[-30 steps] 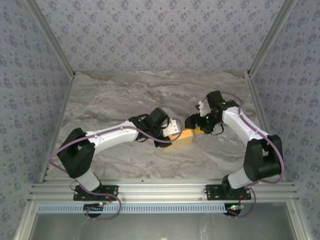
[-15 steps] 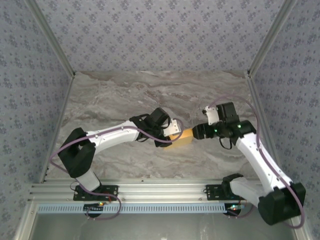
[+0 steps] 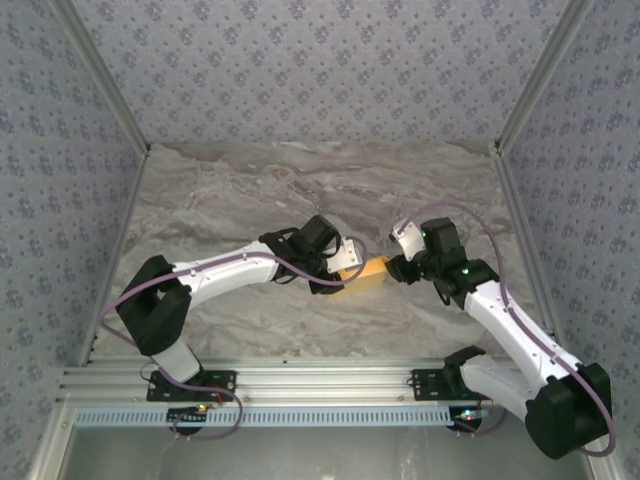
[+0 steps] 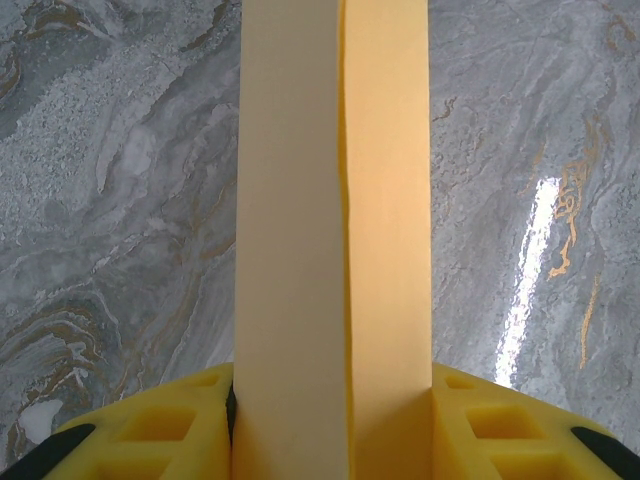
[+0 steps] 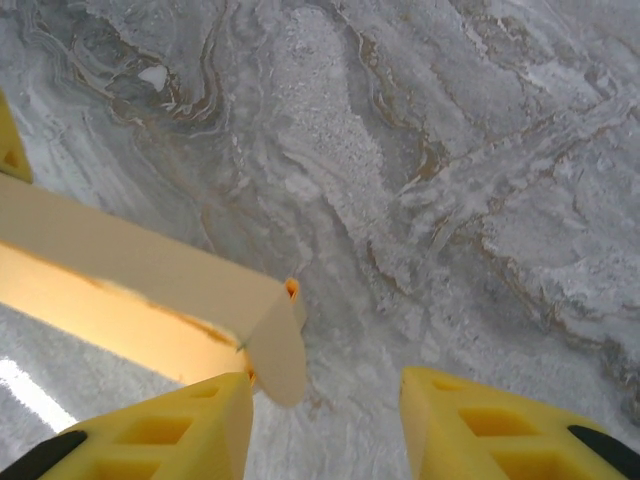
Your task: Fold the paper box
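The paper box point(image 3: 368, 273) is yellow-orange card folded into a slim rectangular form, held just above the middle of the marble table. My left gripper point(image 3: 350, 266) is shut on its left end; in the left wrist view the box point(image 4: 335, 200) runs straight up from between the yellow fingers point(image 4: 150, 430). My right gripper point(image 3: 398, 269) is open at the box's right end. In the right wrist view the box point(image 5: 120, 285) comes in from the left, and its small rounded end flap point(image 5: 278, 350) hangs beside the left finger point(image 5: 175, 425), with nothing between the jaws.
The grey marble table point(image 3: 250, 190) reaches patterned walls on three sides. An aluminium rail point(image 3: 320, 380) with both arm bases runs along the near edge. Open table lies behind and to both sides of the box.
The right arm swung round, its elbow dropping toward the near right, and its gripper came in against the box's right end. The left gripper kept the box nearly still.
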